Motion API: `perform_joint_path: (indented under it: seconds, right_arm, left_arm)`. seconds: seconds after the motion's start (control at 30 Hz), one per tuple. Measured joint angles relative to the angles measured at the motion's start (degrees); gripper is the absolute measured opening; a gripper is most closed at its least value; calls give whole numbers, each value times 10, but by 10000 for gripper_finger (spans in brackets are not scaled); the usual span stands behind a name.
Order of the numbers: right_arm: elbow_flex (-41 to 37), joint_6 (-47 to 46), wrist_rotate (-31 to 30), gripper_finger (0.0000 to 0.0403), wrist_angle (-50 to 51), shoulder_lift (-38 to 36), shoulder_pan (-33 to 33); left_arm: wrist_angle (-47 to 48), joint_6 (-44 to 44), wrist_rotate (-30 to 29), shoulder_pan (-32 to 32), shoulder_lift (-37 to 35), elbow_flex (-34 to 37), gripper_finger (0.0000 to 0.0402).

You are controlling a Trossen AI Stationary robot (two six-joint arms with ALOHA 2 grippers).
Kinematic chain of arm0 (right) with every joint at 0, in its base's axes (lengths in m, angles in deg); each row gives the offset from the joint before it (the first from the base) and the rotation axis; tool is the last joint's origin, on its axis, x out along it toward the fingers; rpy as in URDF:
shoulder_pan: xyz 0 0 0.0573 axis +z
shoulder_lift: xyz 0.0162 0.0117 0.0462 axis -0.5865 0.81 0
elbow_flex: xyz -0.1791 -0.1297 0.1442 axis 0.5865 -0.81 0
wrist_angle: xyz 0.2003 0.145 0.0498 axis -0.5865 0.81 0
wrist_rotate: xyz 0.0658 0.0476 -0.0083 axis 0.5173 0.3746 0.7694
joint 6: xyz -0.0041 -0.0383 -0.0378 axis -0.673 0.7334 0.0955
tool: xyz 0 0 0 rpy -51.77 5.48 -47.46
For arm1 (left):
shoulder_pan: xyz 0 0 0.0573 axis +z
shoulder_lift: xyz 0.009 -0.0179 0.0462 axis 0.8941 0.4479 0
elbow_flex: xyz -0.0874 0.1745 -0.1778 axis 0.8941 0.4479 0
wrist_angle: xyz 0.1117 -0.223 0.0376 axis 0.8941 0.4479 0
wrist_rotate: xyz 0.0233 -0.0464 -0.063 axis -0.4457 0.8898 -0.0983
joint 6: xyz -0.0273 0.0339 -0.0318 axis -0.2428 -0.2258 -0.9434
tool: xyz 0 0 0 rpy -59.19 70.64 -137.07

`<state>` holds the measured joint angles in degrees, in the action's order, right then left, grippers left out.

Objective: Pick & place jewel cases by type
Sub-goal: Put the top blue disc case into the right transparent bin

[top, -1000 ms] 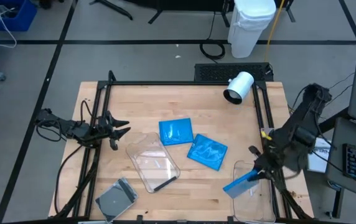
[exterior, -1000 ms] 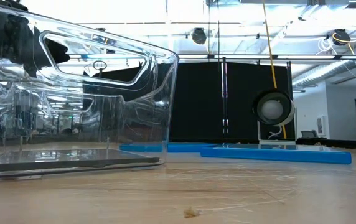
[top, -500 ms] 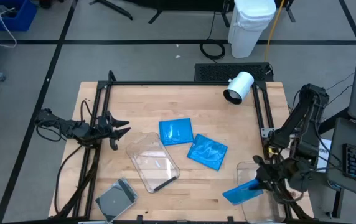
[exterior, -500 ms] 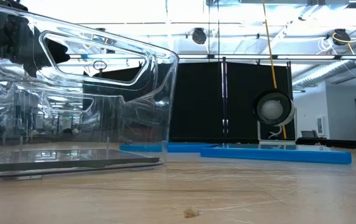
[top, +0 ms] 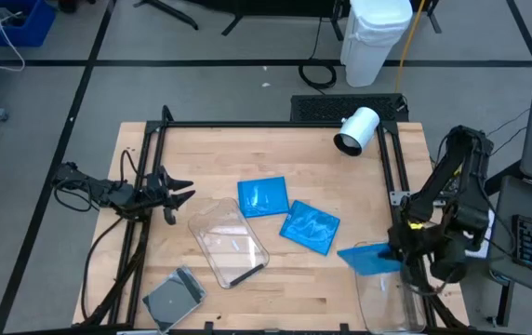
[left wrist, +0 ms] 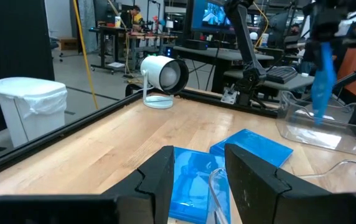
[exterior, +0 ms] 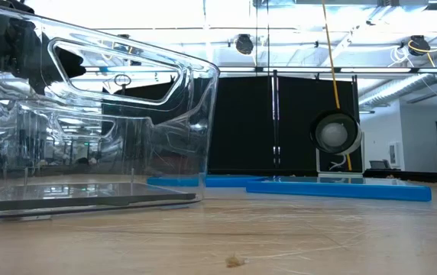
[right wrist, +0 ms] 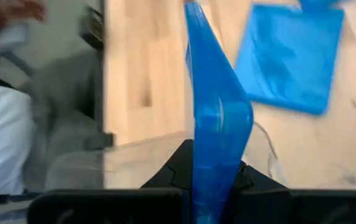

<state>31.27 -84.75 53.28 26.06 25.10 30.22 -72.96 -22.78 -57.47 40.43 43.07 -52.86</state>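
Note:
My right gripper [top: 398, 257] is shut on a bright blue jewel case [top: 368, 258] above the clear tub [top: 392, 296] at the table's near right. Two more blue jewel cases [top: 263, 197] [top: 310, 228] lie flat mid-table. A second clear tub [top: 229, 242] stands left of them with a dark flat case [top: 244, 276] on its floor. A grey jewel case [top: 175, 298] lies at the near edge. My left gripper [top: 178, 191] stands open at the left, level, touching nothing. My right gripper pinches the blue jewel case by one edge [right wrist: 216, 149] between its two fingers. The fingers slant down from the table's right side. The case is lifted clear and stands on edge, hanging below the fingers [left wrist: 322, 81] over the right tub.
A white cylindrical lamp-like device [top: 357, 130] sits at the far right of the table. Black frame rails [top: 392, 167] run along the table's sides. A white bin [top: 375, 37] stands beyond the far edge. Bare wood lies at the far left.
My right gripper has rolled and tipped further downward above the right tub, dipping toward the near edge and coming back. The blue case in it has swung from slanting toward the near left to pointing toward the table's left, turned up on edge.

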Motion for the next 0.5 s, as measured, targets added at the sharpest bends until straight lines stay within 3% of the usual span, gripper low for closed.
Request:
perform_joint_path:
  seconds: [0.5]
  right_arm:
    - [-79, -15, -19, 15, -81, 55, 0]
  left_arm:
    - [0, 0, 0, 0, 0, 0, 147]
